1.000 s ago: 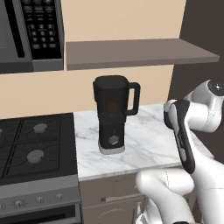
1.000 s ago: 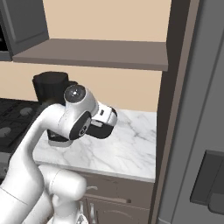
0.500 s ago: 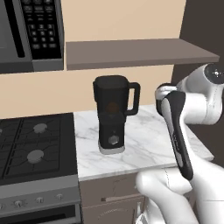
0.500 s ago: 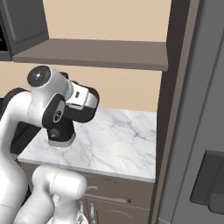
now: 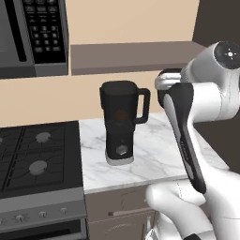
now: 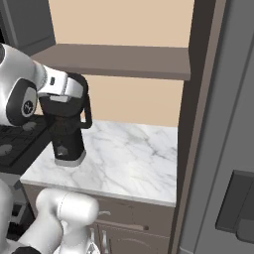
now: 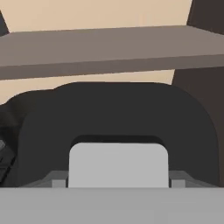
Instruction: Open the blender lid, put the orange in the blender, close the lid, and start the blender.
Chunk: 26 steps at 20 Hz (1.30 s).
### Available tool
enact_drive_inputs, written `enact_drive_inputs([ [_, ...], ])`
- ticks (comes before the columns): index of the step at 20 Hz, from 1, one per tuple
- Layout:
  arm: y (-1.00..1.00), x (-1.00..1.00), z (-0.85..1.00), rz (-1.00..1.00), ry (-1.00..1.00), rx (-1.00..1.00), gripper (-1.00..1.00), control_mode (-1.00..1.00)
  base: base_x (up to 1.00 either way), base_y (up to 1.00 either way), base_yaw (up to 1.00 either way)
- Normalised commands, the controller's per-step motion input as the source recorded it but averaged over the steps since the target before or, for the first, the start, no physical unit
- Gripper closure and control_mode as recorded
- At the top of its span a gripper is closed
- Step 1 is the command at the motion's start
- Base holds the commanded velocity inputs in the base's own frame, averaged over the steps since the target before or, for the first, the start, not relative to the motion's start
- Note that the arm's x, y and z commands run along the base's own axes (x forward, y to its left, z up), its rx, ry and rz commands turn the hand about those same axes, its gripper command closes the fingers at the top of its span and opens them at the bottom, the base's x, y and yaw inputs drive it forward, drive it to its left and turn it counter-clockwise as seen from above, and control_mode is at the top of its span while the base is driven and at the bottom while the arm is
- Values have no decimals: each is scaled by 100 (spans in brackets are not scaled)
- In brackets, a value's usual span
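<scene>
Lining up on the blender, lid already in my gripper

My jaws were closed on the lid. My wrist hung just right of the blender [image 5: 122, 122] on the marble counter [image 5: 154, 150], lid [image 5: 118, 87] off. The orange [image 5: 120, 114] looked inside the jar already. Next I'd need to get the lid onto the jar.

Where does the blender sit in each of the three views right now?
Left base view: blender at centre, on the marble counter, right of the stove.
Right base view: blender at left, partly behind the arm.
Hand view: its dark lid, in my gripper, looms close, low centre.
Shared landmark: the brown shelf above.
</scene>
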Motion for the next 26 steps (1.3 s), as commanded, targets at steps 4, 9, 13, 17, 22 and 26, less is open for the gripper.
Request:
enact_drive_inputs([
  [4,67,-10,52,3,0,-1,100,-100,0,0,0],
  [9,54,0,17,3,0,0,100,-100,0,0,0],
  [13,33,26,0,3,8,1,100,-100,0,0,0],
  [17,18,45,0,4,13,1,100,-100,0,0,0],
  [22,13,43,0,3,7,0,100,-100,0,0,0],
  [26,14,40,-1,3,1,0,100,-100,0,0,0],
])
